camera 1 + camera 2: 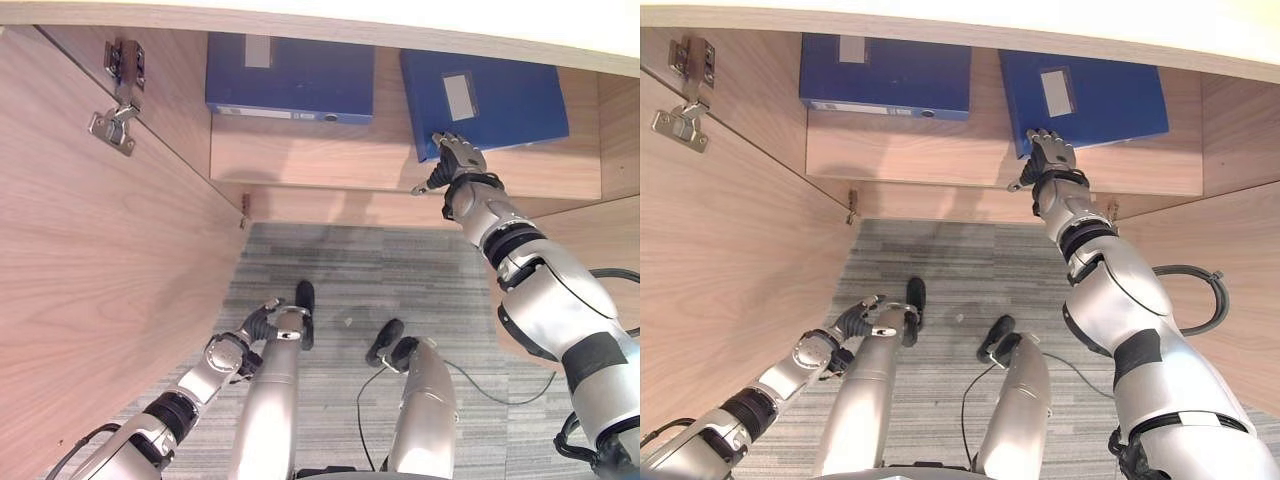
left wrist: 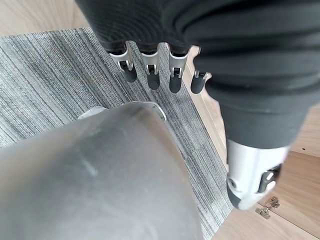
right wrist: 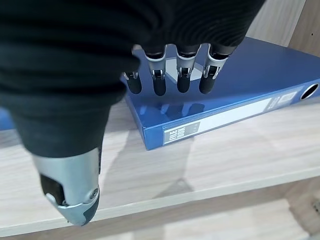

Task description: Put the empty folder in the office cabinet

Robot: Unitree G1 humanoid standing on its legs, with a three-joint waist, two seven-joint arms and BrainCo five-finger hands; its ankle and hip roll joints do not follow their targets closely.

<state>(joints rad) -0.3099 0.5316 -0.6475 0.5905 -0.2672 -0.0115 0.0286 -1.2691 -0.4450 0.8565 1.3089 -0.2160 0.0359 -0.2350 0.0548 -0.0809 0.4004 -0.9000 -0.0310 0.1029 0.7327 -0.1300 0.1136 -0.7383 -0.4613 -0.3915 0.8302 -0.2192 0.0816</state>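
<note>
Wood cabinet (image 1: 120,300) w/ its door swung wide, grey striped carpet (image 1: 340,270) below, pale shelf (image 1: 320,160) at the back. On that shelf lies my blue folder (image 1: 500,100), flat, skewed, its near corner close to the shelf's front edge. A second blue folder (image 1: 290,80) lies on the same shelf, apart from mine, squarer to the back wall.

My right hand (image 1: 455,160) is at the folder's near corner, over its cover. Fingers (image 3: 183,82) hang loosely bent above the blue cover, thumb out to the side over the shelf edge; nothing is gripped, so I'd call the hand released. Whether the tips touch the cover I can't tell.

Folder looks placed, so the step is prob. the let-go and pull-back, maybe a last nudge. To do it well: keep fingers slack, lift clear of the cover before drawing the arm out, so I don't drag the corner off the shelf. If it needs squaring, push w/ flat fingertips on the spine edge (image 3: 220,122) toward the back wall, slowly, not down on the cover. Watch the forearm vs. the cabinet side wall beyond the folder.

Left hand (image 1: 262,322) hangs low over the carpet, far below the folder, fingers relaxed, empty.
</note>
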